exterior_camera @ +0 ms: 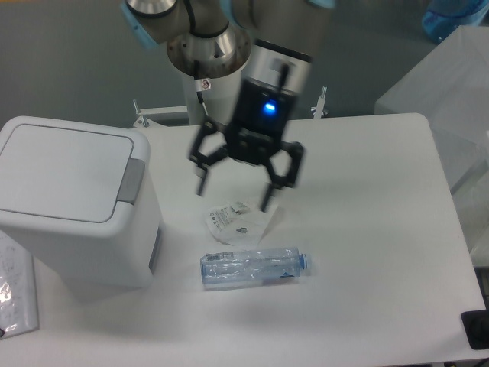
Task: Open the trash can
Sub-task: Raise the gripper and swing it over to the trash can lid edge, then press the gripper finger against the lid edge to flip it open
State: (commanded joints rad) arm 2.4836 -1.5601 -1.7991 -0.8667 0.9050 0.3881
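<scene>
The trash can [69,206] is a large white boxy bin at the left of the table. Its flat white lid [61,172] lies shut, with a grey push-button [132,181] on its right edge. My gripper [233,189] hangs above the table's middle, to the right of the bin and apart from it. Its two black fingers are spread wide open and hold nothing. The gripper is slightly blurred.
A crumpled white wrapper [235,220] lies just below the gripper. A clear plastic bottle [254,267] lies on its side in front of it. A plastic bag [15,294] sits at the left edge. A dark object [477,329] is at the right front corner.
</scene>
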